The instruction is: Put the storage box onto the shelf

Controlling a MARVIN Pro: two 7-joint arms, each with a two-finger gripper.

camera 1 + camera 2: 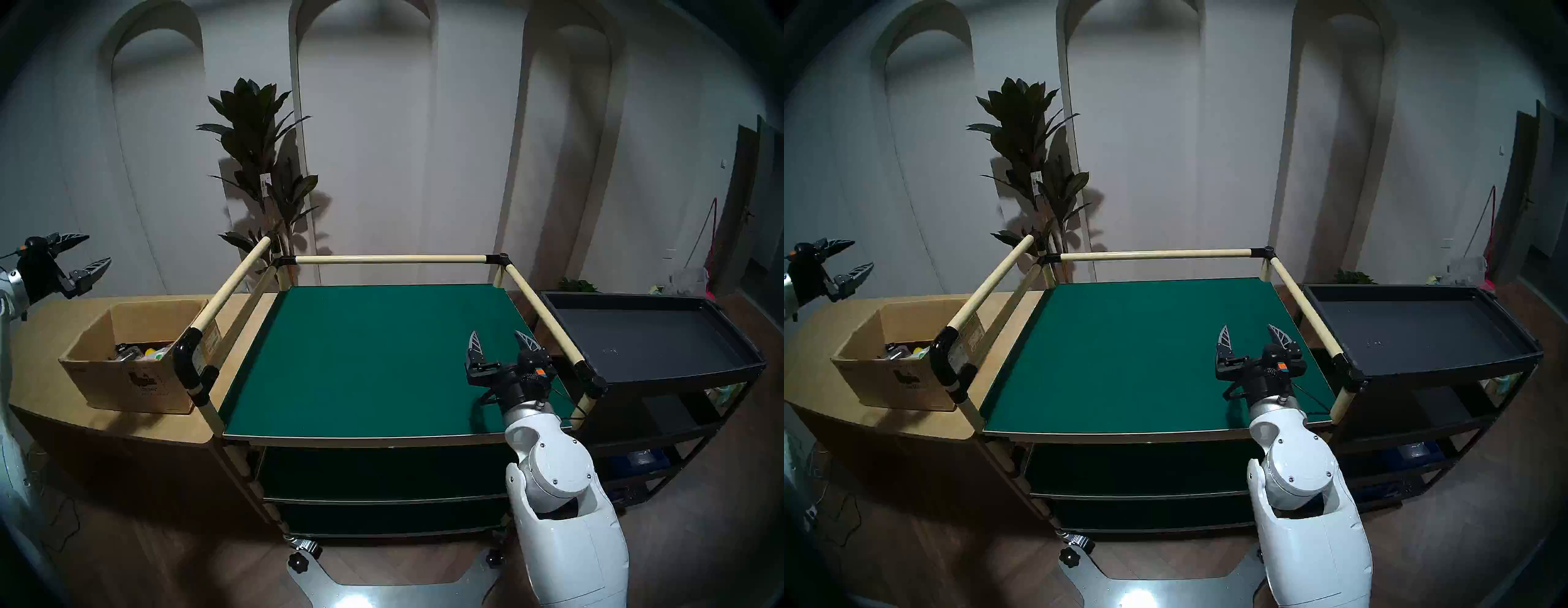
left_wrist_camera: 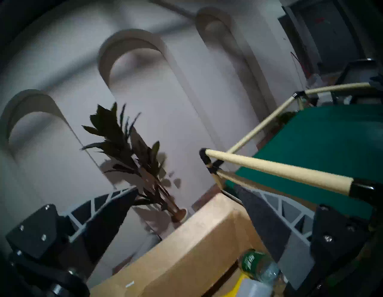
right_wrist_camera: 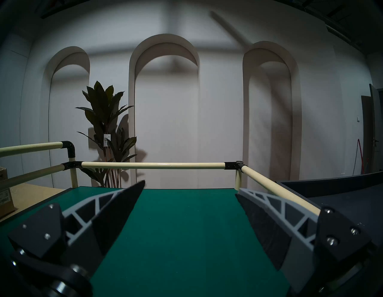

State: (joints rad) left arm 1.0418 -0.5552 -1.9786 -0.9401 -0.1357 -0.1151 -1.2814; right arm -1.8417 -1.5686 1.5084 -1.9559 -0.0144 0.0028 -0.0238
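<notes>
Brown storage box (image 1: 127,361) sits at the left, not yet on the bare green shelf (image 1: 360,361); left gripper (image 1: 82,259) and right gripper (image 1: 500,339) both gape, holding nothing.

You've got a matt brown cardboard storage box (image 1: 127,373) on a smooth light-wood counter (image 1: 46,339). The shelf (image 1: 373,361) has flat, felt-looking green boards, glossy cream tube rails and shiny black plastic joints. The black cart (image 1: 645,339) next to it looks like matt metal.
</notes>
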